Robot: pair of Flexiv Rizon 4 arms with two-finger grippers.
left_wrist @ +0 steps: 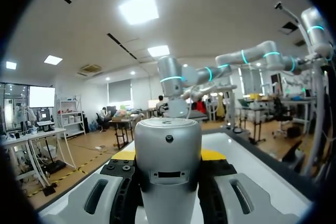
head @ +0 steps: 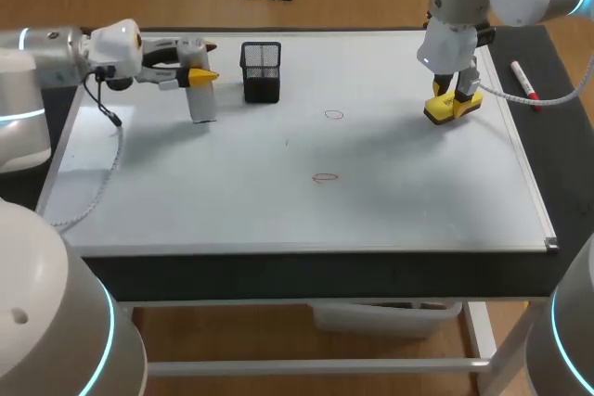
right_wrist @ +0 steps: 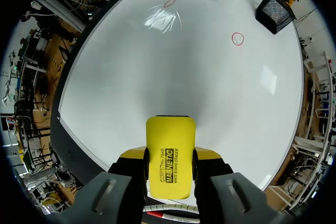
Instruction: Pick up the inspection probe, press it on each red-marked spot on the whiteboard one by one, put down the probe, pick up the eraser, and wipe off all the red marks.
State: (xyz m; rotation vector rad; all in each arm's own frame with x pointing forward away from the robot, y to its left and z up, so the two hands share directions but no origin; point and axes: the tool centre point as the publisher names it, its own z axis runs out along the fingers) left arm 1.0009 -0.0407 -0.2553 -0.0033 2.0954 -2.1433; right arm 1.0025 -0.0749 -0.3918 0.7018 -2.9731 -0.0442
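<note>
My left gripper (head: 200, 72) is shut on the silver inspection probe (head: 202, 102), holding it upright over the whiteboard's (head: 232, 201) far left part. In the left wrist view the probe (left_wrist: 168, 145) fills the gap between the yellow-tipped fingers (left_wrist: 124, 154). My right gripper (head: 457, 92) is shut on the yellow eraser (head: 452, 107), low over the board's far right part; the eraser (right_wrist: 169, 150) sits clamped between its fingers. Two red marks show: one (head: 334, 115) mid-board, one (head: 325, 176) nearer the front. Both marks (right_wrist: 238, 39) (right_wrist: 169, 2) lie left of the eraser.
A black mesh pen holder (head: 261, 71) stands on the board just right of the probe. A red marker (head: 525, 81) lies on the dark table beside the board's right edge. The board's framed rim (head: 534, 201) runs along the right side.
</note>
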